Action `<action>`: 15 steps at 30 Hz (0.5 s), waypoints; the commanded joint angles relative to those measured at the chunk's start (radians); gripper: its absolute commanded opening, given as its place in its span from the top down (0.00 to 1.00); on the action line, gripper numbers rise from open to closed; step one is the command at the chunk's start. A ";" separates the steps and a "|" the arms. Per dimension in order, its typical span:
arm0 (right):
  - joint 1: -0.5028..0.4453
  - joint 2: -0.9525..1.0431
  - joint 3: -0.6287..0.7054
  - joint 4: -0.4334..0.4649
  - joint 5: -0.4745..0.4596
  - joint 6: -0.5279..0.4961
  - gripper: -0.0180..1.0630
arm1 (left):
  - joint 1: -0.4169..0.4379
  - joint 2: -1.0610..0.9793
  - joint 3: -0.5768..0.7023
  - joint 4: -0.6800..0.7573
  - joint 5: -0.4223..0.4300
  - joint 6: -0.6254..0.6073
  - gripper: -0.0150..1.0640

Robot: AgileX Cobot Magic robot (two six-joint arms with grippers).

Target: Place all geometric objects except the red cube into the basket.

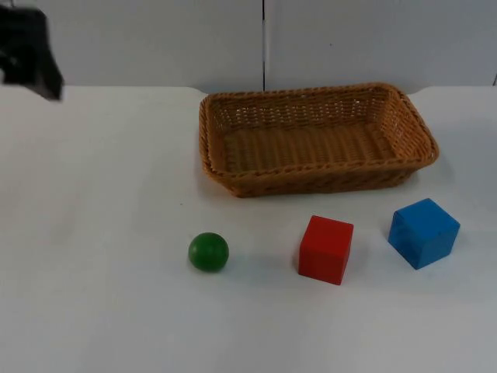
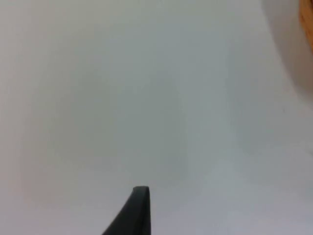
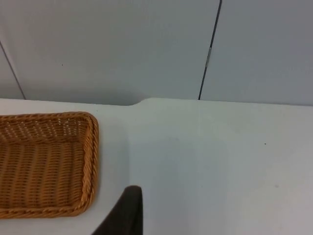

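Left arm: a black part of it shows at the far left corner of the scene in the top view, raised above the table's far edge, moving.
Left gripper (image 2: 141, 196): one black fingertip is seen in the left wrist view, hanging over bare white table top, touching nothing.
Right gripper (image 3: 131, 196): one black fingertip is seen in the right wrist view, above the table and pointing toward the partition wall, holding nothing.
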 commanded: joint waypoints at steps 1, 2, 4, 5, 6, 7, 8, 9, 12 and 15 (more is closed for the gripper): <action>-0.003 -0.003 -0.005 0.003 0.000 -0.007 0.02 | -0.049 0.072 0.007 -0.022 -0.052 0.027 0.02; -0.003 -0.003 -0.005 0.005 0.006 -0.007 0.02 | -0.079 0.126 -0.004 -0.040 -0.055 0.054 0.02; -0.003 -0.003 -0.005 0.005 0.029 -0.007 0.02 | -0.130 0.240 -0.042 -0.160 -0.053 0.173 0.02; -0.003 -0.003 -0.005 0.005 0.029 -0.007 0.02 | -0.130 0.240 -0.042 -0.160 -0.053 0.173 0.02; -0.003 -0.003 -0.005 0.005 0.038 -0.007 0.02 | -0.148 0.282 -0.058 -0.219 -0.060 0.225 0.02; -0.003 -0.003 -0.005 0.003 0.046 -0.007 0.02 | -0.163 0.320 -0.073 -0.264 -0.072 0.277 0.02; -0.003 -0.003 -0.005 0.004 0.050 -0.007 0.02 | -0.174 0.348 -0.085 -0.305 -0.083 0.309 0.02; -0.003 -0.007 -0.005 0.004 0.053 -0.007 0.02 | -0.184 0.378 -0.100 -0.324 -0.091 0.320 0.02; -0.003 -0.014 -0.005 0.004 0.059 -0.007 0.02 | -0.202 0.422 -0.119 -0.334 -0.103 0.320 0.02; -0.003 -0.020 -0.005 0.004 0.060 -0.007 0.02 | -0.219 0.452 -0.124 -0.334 -0.127 0.320 0.02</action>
